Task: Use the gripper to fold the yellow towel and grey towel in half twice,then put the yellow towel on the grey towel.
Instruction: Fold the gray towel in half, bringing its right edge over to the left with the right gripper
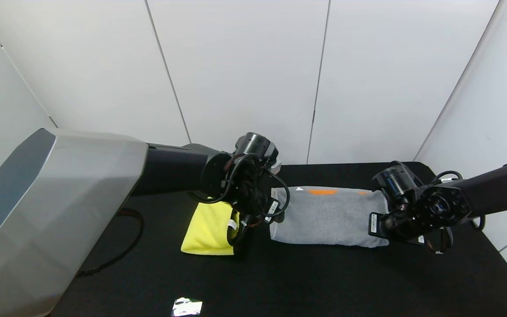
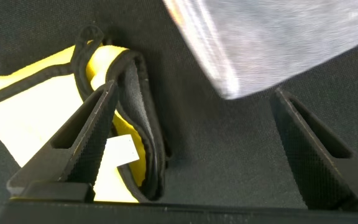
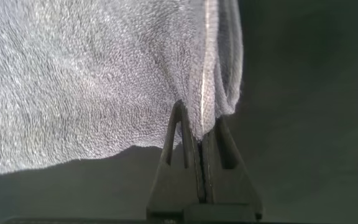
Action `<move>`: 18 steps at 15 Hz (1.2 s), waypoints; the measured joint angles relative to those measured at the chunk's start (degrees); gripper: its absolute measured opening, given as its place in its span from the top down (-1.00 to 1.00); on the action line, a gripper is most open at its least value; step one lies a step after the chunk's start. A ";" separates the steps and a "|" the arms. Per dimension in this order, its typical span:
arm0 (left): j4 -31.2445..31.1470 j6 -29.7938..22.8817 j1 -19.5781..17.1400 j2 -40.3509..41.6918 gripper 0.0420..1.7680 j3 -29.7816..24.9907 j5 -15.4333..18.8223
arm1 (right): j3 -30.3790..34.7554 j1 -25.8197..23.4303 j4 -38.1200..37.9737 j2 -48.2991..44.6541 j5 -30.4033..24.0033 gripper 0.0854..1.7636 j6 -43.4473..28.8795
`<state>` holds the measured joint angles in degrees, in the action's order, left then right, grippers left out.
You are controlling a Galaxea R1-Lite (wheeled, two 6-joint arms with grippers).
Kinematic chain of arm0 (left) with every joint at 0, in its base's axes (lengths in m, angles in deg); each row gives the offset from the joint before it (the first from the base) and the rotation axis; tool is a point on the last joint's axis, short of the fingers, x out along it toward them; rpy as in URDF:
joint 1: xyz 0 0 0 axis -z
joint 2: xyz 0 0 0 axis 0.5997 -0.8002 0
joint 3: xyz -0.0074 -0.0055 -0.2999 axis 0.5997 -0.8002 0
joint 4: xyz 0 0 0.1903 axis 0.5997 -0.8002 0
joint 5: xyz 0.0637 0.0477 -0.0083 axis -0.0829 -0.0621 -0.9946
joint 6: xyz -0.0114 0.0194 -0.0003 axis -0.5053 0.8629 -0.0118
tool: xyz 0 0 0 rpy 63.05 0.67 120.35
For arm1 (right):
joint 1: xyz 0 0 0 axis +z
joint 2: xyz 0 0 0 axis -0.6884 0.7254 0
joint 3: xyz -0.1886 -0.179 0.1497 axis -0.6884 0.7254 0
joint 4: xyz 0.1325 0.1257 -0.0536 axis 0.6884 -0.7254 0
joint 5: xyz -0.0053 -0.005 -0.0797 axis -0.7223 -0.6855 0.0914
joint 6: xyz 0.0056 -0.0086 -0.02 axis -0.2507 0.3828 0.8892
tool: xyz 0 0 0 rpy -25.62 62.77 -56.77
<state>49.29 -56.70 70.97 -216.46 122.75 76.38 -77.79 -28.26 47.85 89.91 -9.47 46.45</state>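
Note:
The yellow towel (image 1: 207,229) lies folded on the black table, left of centre, its black edging and white tag showing in the left wrist view (image 2: 36,118). The grey towel (image 1: 328,218) lies folded lengthwise to its right, with the orange band along its far edge. My left gripper (image 1: 258,215) hangs open over the gap between the two towels (image 2: 194,130). One of its fingers (image 2: 82,140) is at the yellow towel's edge, and the grey towel's corner (image 2: 272,43) is just ahead. My right gripper (image 1: 379,224) is shut on the grey towel's right edge (image 3: 201,121), pinching the layered cloth (image 3: 92,74).
The black table (image 1: 306,277) reaches to the white wall panels behind and to the right. A black cable (image 1: 126,246) loops at the left by my grey arm housing (image 1: 51,211). A small shiny scrap (image 1: 186,306) lies at the front edge.

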 joint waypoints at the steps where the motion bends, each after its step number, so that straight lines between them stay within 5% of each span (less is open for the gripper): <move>1: -0.02 0.00 -0.02 0.05 -0.94 -0.04 0.00 | 0.00 -0.39 -0.44 -0.48 1.13 0.96 0.91; 7: -0.48 0.07 -0.78 1.40 -0.94 -0.45 -0.09 | -1.11 -1.11 -1.57 -3.12 5.21 0.96 5.51; 18: -0.44 0.73 -4.17 10.11 -0.94 -8.98 -0.11 | -4.46 14.95 4.16 -4.58 5.27 0.96 11.53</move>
<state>48.85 -55.97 66.80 -206.35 113.76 76.27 -82.26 -13.32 52.01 85.32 -4.21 57.98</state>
